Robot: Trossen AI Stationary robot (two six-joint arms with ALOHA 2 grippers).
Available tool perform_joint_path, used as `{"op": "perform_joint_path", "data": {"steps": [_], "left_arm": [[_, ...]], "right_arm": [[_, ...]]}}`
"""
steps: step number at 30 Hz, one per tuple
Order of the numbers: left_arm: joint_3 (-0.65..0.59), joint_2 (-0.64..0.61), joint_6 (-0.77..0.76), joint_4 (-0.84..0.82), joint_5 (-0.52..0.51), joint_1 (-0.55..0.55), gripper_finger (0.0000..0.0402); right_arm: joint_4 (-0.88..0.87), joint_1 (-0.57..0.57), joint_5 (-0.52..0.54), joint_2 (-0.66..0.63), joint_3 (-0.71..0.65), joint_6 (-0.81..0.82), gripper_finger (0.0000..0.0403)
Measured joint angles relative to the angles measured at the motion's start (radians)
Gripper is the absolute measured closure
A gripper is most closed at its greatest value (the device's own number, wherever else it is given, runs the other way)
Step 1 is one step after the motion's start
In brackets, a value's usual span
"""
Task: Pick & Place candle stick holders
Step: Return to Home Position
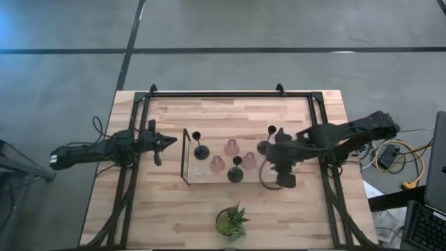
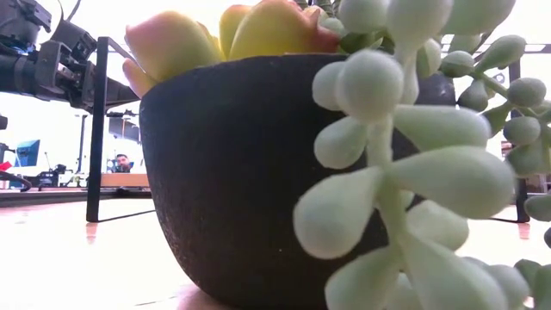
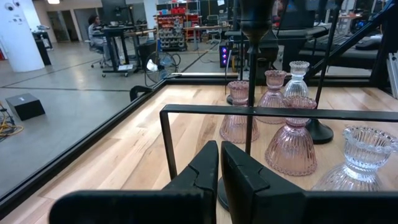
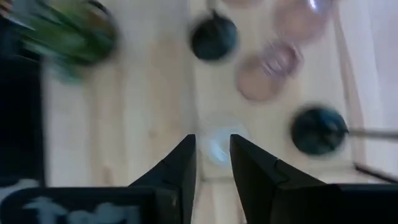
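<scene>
Overhead and wrist views of the table, with all eight candle stick holders standing on the tray (image 1: 184,157).

**Tray.** You see the wire-framed wooden tray in the middle of the table (image 1: 139,209), its long sides parallel to the table's near edge.

**Black holders** (image 1: 201,150). One stands towards the tray's left end, one at the middle of its near edge and one at its right end. All are upright.

**Pink holders** (image 1: 231,147). The three are clustered at the tray's centre, between the black ones.

**Clear holders.** The clear holder (image 1: 198,173) sits in the tray's near left corner. The second clear holder (image 4: 217,144) sits at the near right corner, blurred in the right wrist view.

**Left gripper** (image 1: 169,143). It stands just off the tray's left end, pointing at it. Your left wrist view shows its fingers (image 3: 205,168) pressed together on nothing, with the tray's frame bar just ahead of them.

**Right gripper** (image 1: 279,174). It hangs over the tray's right end, directly above the second clear holder. Its fingers (image 4: 180,165) are slightly spread and hold nothing, apart from the glass below.

**Potted plant** (image 1: 231,222). It stands at the middle of the table's near edge, well apart from the tray, and its dark pot fills the low view.
</scene>
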Motion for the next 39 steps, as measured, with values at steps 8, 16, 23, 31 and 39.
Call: {"op": "perform_joint_path", "data": {"steps": [8,16,23,31,39], "left_arm": [[0.0,0.0,0.0,0.0,0.0,0.0,0.0378],[0.0,0.0,0.0,0.0,0.0,0.0,0.0378],[0.0,0.0,0.0,0.0,0.0,0.0,0.0378],[0.0,0.0,0.0,0.0,0.0,0.0,0.0378],[0.0,0.0,0.0,0.0,0.0,0.0,0.0378]], "right_arm": [[0.056,0.185,0.143,-0.147,-0.006,0.054,0.0348],[0.004,0.301,0.224,-0.349,-0.144,0.161,0.0378],[0.028,0.29,0.256,-0.578,-0.281,0.135,0.0394],[0.045,0.21,0.276,-0.756,-0.402,0.023,0.0394],[0.118,0.078,0.247,-0.847,-0.429,-0.197,0.0395]]}}
